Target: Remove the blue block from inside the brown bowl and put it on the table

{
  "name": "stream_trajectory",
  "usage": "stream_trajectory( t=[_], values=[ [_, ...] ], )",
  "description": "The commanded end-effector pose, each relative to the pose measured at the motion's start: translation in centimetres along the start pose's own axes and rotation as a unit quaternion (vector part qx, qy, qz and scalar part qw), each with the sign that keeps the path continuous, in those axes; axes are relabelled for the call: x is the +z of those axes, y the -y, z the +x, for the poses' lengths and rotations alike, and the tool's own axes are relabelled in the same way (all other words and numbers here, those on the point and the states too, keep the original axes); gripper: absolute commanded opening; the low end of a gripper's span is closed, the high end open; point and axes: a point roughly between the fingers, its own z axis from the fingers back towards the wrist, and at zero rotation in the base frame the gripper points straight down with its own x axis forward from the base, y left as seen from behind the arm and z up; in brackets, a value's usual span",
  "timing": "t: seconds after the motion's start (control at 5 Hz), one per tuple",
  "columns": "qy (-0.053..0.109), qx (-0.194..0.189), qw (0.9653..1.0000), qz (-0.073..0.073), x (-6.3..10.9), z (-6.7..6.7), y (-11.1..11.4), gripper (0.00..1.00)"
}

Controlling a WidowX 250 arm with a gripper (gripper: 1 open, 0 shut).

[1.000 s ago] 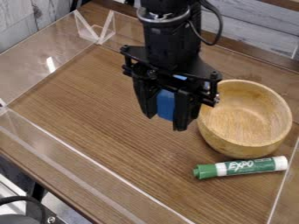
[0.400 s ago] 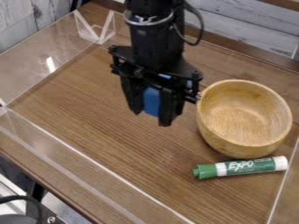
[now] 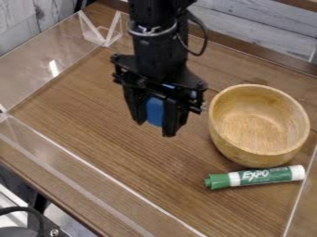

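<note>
Hovering over bare wood right now: the black robot pincer (image 3: 158, 116) is pointing straight down with its jaws clamped on the small bright-blue rectangular block (image 3: 155, 111), which hangs upright between the fingers, long side vertical. So the block is already out of the round light-brown wooden bowl (image 3: 259, 123) and up in the air, not on the surface yet.

Taking the pincer as the centre of the clock, the bowl sits at about 3 o'clock, just beside it but clear of the fingers, and it looks empty inside. The green-and-white dry-erase marker (image 3: 254, 177) lies at roughly 5 o'clock, near the front edge and well apart from the arm. A low clear acrylic wall (image 3: 74, 153) runs around the brown wood-grain worktop (image 3: 87, 102), with the nearest stretch off at 8 o'clock.

My read on why it's held like this: gripping the block by its flat sides and carrying it vertically keeps it from twisting. Parking it over an open patch away from the bowl rim and the marker means there's nothing to bump on the way down. I'd guess what's left is lowering until the block's bottom end meets the wood, then letting go. One worry: set down on its short end, it may topple.
</note>
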Motion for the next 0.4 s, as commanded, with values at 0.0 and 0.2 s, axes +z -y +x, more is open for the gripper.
stream_trajectory(
  t=[0.0, 0.2],
  values=[
    [0.019, 0.006, 0.9998, 0.002, 0.54, 0.52, -0.29, 0.00],
    [0.020, 0.011, 0.9997, 0.004, 0.29, 0.53, -0.46, 0.00]
  ],
)
